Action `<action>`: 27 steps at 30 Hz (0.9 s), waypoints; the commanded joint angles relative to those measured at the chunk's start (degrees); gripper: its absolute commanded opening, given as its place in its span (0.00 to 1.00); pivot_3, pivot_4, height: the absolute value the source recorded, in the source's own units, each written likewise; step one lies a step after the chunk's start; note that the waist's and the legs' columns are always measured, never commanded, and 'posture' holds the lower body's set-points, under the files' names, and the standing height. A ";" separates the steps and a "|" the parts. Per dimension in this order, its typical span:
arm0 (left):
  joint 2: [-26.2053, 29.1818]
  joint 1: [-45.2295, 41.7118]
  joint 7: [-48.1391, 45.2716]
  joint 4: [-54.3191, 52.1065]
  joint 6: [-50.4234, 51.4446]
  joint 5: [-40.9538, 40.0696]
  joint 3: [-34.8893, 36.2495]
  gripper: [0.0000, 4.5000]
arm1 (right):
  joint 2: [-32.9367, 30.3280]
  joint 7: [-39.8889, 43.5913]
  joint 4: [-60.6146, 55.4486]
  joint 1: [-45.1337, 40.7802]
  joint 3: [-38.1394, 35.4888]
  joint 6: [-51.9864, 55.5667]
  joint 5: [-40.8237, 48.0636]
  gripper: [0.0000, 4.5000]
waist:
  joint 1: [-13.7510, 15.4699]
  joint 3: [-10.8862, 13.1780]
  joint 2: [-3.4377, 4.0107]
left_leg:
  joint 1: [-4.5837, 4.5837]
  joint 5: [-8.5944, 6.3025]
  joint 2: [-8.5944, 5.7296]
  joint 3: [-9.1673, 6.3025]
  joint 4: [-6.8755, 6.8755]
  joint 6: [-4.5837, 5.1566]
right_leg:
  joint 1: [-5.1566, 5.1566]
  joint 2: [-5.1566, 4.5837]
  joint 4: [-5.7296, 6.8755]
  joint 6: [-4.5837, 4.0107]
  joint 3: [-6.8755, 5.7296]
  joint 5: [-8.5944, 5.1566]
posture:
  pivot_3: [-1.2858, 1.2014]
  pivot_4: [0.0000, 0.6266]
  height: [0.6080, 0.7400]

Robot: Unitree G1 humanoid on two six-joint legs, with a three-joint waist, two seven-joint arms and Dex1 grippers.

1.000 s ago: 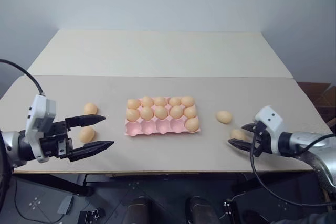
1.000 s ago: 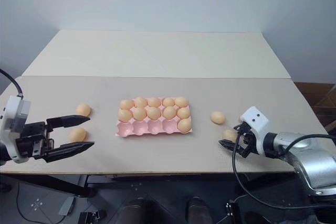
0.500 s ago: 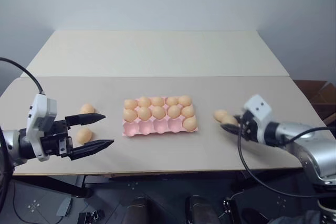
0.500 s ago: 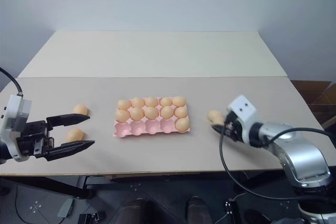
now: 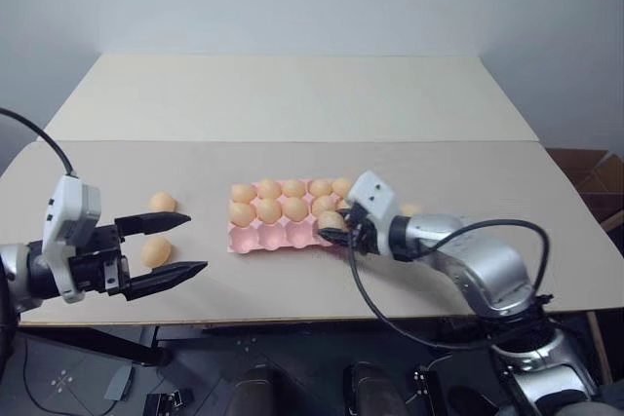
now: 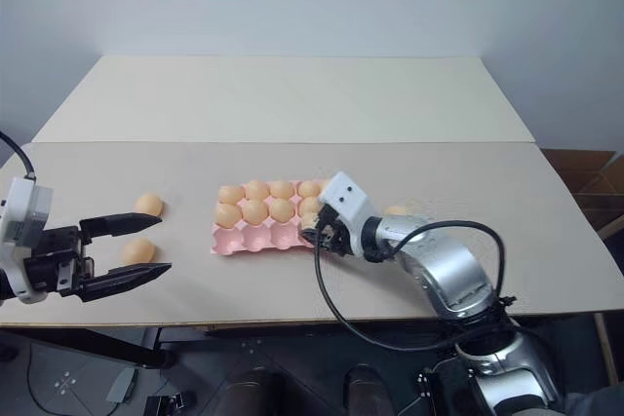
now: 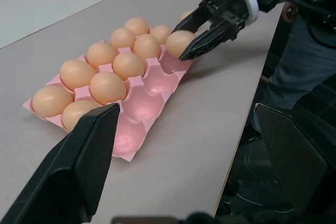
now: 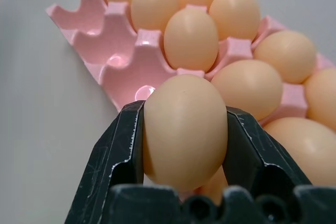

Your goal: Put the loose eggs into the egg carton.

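Head views: pale pink egg carton (image 5: 283,236) lies flat near the middle of the bench (image 5: 292,104), its two far rows filled with eggs, the near row showing bare cups on the robot's left side. Right end effector (image 5: 334,232) sits over the near row toward the carton's right end, fingers clamped on one held egg (image 5: 331,221). Another loose egg (image 5: 410,209) shows partly behind the right arm, on the bench right of the carton. Two more loose eggs lie on the bench left of the carton, far egg (image 5: 162,203) and near egg (image 5: 155,251), well apart from the carton. Left end effector (image 5: 171,246) hangs at the bench's left front, fingers spread wide and holding nothing, with the near egg seen between them. Left wrist view: carton (image 7: 136,103) with empty cups on the side facing the camera; right end effector (image 7: 185,49) holds its egg (image 7: 180,43) just above the carton's far corner. Right wrist view: the held egg (image 8: 185,129) is pinched on both sides by the black fingers (image 8: 113,156), with the carton (image 8: 118,51) and its seated eggs directly beyond.
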 commanded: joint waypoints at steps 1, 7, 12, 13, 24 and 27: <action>0.79 -0.19 -0.06 -0.97 -0.43 -0.22 1.58 1.00 | 1.57 -2.58 -0.94 -1.53 -1.38 -0.06 -1.66 0.68 | -0.07 0.00 0.00 | 0.00 0.00 0.01 0.00 0.00 0.00 | 0.00 0.01 0.01 0.00 0.00 0.00 | 0.52 0.24 1.00; 0.98 1.79 -0.56 -1.54 -0.22 0.05 4.06 1.00 | -0.85 -1.73 -9.11 -1.93 -9.09 5.46 2.81 0.99 | -0.08 0.00 0.01 | -0.02 0.00 0.03 -0.01 -0.01 0.00 | -0.03 0.02 0.01 0.00 -0.01 0.00 | 0.52 0.24 1.00; 1.32 5.31 -3.05 -0.17 -0.70 1.01 8.56 1.00 | -8.47 3.73 -15.66 1.76 -19.46 6.88 9.08 0.99 | 0.00 0.00 0.01 | -0.04 0.00 0.02 0.00 -0.01 0.00 | -0.01 -0.01 -0.03 0.00 -0.04 0.00 | 0.52 0.24 1.00; 0.73 6.15 -3.39 0.41 -1.06 1.14 9.47 1.00 | -11.01 6.25 -16.15 3.75 -22.06 5.44 10.11 0.99 | 0.16 0.00 0.00 | -0.04 0.00 0.02 -0.01 -0.01 0.00 | -0.01 -0.01 -0.05 0.00 -0.05 0.00 | 0.52 0.24 1.00; -2.92 15.68 -7.05 6.34 -3.97 5.81 13.67 1.00 | -21.25 29.13 -9.27 33.41 -41.61 -19.80 11.17 0.99 | 0.41 -0.01 -0.03 | 0.06 -0.01 0.05 0.15 -0.03 0.00 | 0.10 0.00 -0.12 0.29 -0.02 -0.19 | 0.52 0.24 1.00; -3.87 16.48 -7.28 5.87 -4.38 5.83 13.21 1.00 | -21.07 29.10 -8.68 36.09 -42.69 -21.92 11.30 0.99 | 0.25 -0.02 -0.06 | 0.19 0.00 0.11 0.23 -0.01 0.00 | 0.13 0.01 -0.08 0.19 0.05 -0.30 | 0.52 0.24 1.00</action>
